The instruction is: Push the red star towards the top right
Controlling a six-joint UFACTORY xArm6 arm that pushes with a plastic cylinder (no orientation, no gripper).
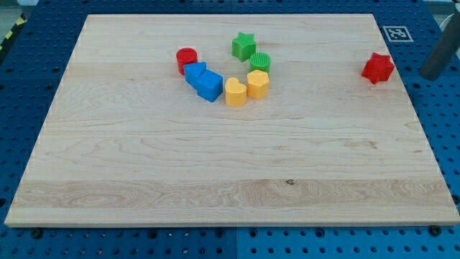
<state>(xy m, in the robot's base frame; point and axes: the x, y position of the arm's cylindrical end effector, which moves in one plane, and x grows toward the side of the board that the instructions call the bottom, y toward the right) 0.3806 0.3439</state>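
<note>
A: Where is the red star (378, 67)?
B: Near the board's (215, 165) right edge, apart from 7 clustered blocks.
A: The tip?
B: Cut off; only the rod (440, 52) shows, right of the star.

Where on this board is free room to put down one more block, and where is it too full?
Free: everything below the cluster, down to the board's bottom edge, and the gap between the green star and the red star. Crowded: around the blue block and yellow heart.

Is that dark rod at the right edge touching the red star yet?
Apart. The camera view shows bare board and blue table between the red star and the rod at the view's right; my tip sits off the board's edge.
</note>
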